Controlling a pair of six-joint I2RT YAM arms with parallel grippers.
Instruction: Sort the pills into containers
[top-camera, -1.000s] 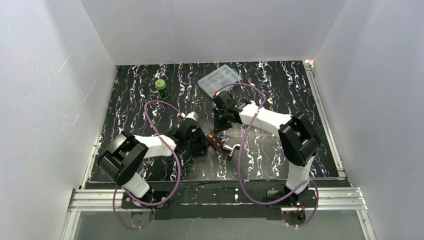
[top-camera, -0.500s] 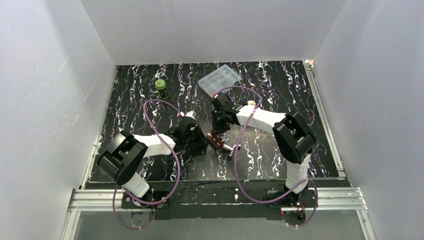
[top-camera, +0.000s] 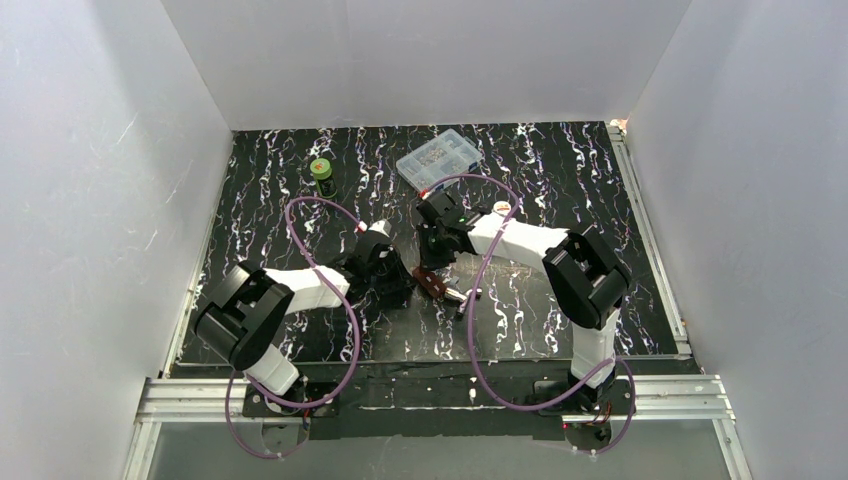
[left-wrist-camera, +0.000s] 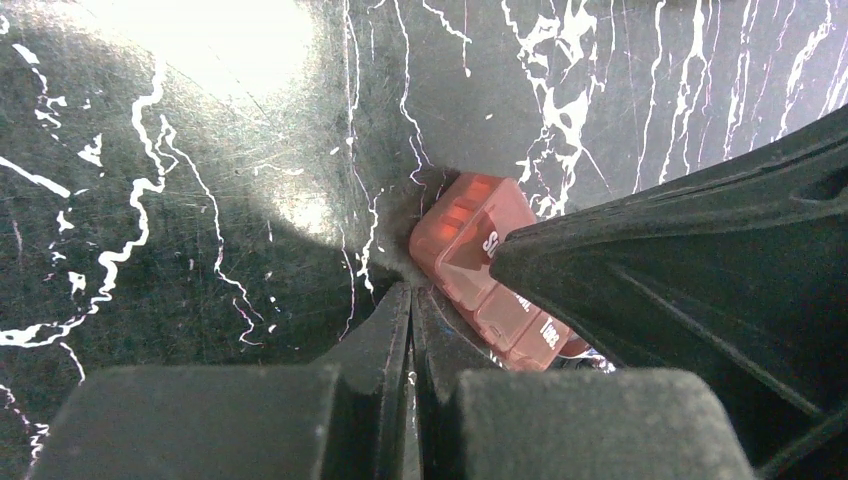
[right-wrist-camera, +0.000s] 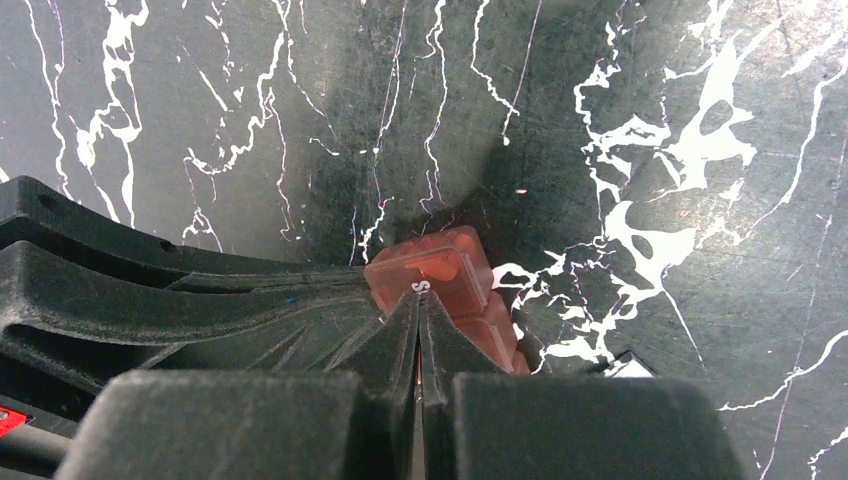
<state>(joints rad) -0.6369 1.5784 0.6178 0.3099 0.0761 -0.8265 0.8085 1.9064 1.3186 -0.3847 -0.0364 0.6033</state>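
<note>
pill case (top-camera: 432, 283), top view: it lay on the worktop (top-camera: 560, 200) about midway across, toward the near edge, between your two arm tips.
left gripper (top-camera: 398, 281), top view: it sat low at the case's left side, likely as a brace so the case couldn't slide.
right gripper (top-camera: 434, 262), top view: it bore on the case's far end from above; the finger gap was too small to read here.
other items, top view: a clear compartment box (top-camera: 440, 155) was by the far edge and a green-capped bottle (top-camera: 322, 175) toward the far left corner. A shiny metal piece (top-camera: 457, 296) lay just beside the case's near end.
left fingers, left wrist view: your fingers (left-wrist-camera: 385, 400) were pressed fully together and held nothing. The closed tip sat right at the case's (left-wrist-camera: 470, 250) long side; I couldn't tell whether it touched.
right finger, left wrist view: it crossed the lids from the right and rested on top.
writing, left wrist view: pale lid print, one word starting "S", the rest cut off or blurred.
right fingers, right wrist view: your fingers (right-wrist-camera: 450, 350) were also fully together and gripped nothing. Their tip rested on the end lid of the case (right-wrist-camera: 435, 262), which looked like poking or prying at it.
writing, right wrist view: a single "S" above the tip; no brand was legible.
</note>
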